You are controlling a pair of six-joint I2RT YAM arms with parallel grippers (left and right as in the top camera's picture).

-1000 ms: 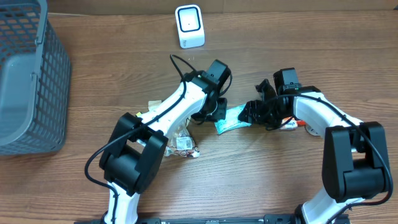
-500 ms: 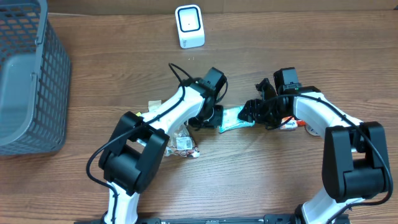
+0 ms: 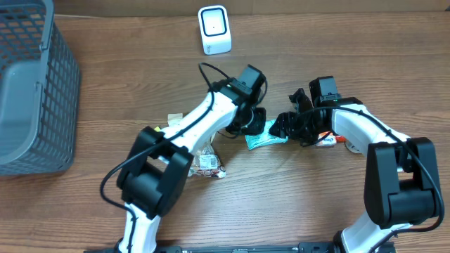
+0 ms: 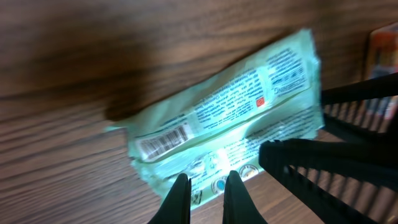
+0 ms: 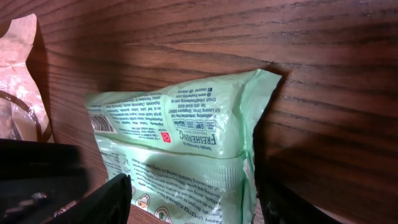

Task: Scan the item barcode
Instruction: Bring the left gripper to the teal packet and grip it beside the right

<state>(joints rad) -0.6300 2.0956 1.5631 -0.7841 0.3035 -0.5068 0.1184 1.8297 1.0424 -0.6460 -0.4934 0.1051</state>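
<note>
A pale green packet (image 3: 266, 135) lies on the wooden table between my two grippers. Its printed back faces up, and the barcode (image 4: 165, 142) sits near its left end. My left gripper (image 3: 254, 125) is shut, and its tips (image 4: 206, 177) hover over the packet's near edge without holding it. From the right, my right gripper (image 3: 285, 128) is part open across the width of the packet's (image 5: 180, 143) other end, one finger on each long edge (image 5: 193, 186). The white scanner (image 3: 214, 29) stands at the back of the table, apart from both arms.
A grey mesh basket (image 3: 31, 84) fills the far left. A clear-wrapped snack (image 3: 209, 163) lies by the left arm's base link. An orange-labelled item (image 3: 330, 140) rests under the right arm.
My left gripper swung left and back, then returned right to the packet's left end. The packet and the right gripper have barely shifted.
</note>
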